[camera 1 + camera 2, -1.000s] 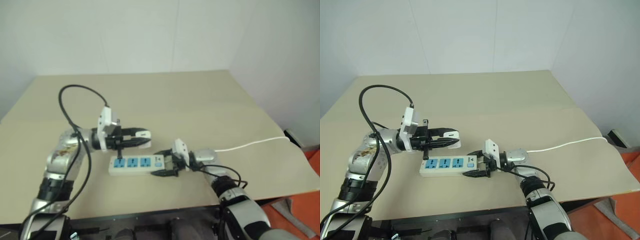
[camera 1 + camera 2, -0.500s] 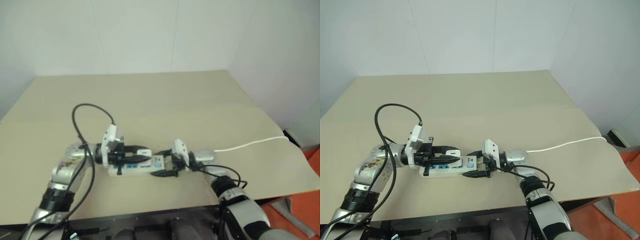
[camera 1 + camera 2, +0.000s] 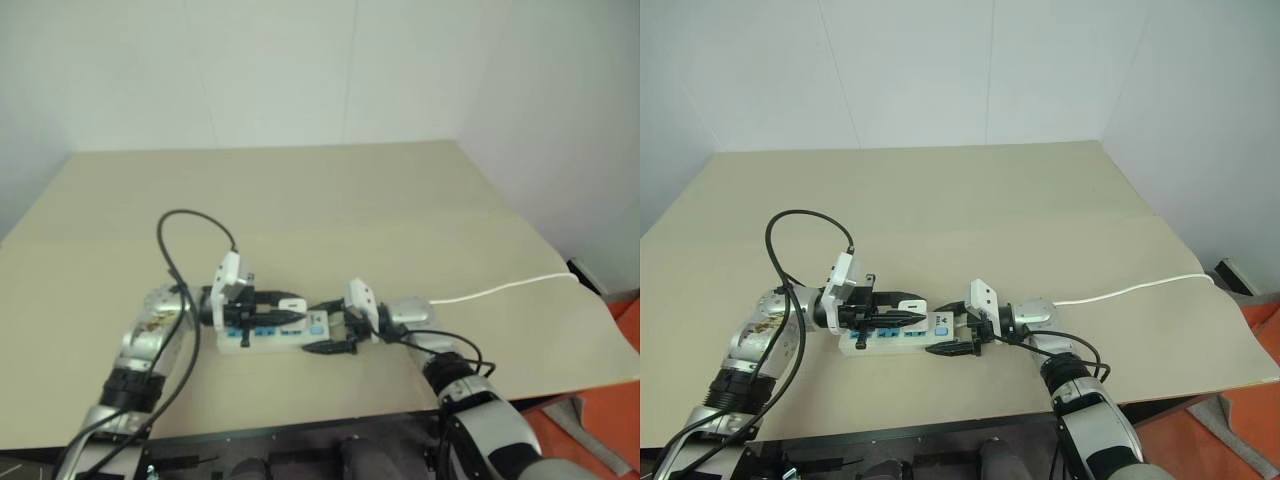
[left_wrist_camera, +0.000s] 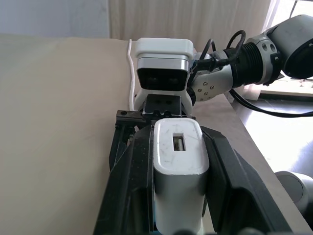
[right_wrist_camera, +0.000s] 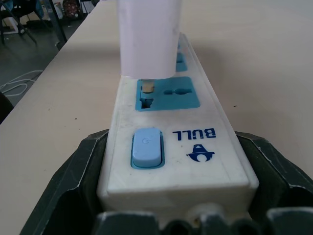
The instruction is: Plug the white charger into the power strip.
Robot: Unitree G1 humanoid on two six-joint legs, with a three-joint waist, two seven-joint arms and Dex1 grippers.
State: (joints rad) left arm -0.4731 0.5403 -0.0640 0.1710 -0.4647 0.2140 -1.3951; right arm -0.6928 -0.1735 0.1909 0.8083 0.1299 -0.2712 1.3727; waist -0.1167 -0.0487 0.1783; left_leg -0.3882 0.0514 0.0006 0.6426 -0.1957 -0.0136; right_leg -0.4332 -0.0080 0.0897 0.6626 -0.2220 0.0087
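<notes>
Beige desk [image 3: 970, 190] under white walls. Left fingers [image 3: 902, 308] clamp the charger [image 5: 149, 36], its prong just entering the socket nearest the switch; right fingers [image 3: 953, 333] brace the strip [image 5: 168, 147] at its 3 o'clock end. A tilted push could jam the prongs or shove the strip loose.

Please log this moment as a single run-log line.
phase: insertion | left gripper: shut on white charger, prongs at socket nearest switch | right gripper: clamps power strip at switch end | seated: not fully

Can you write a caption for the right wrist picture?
Charger prong entering the strip's socket nearest the switch.
</notes>
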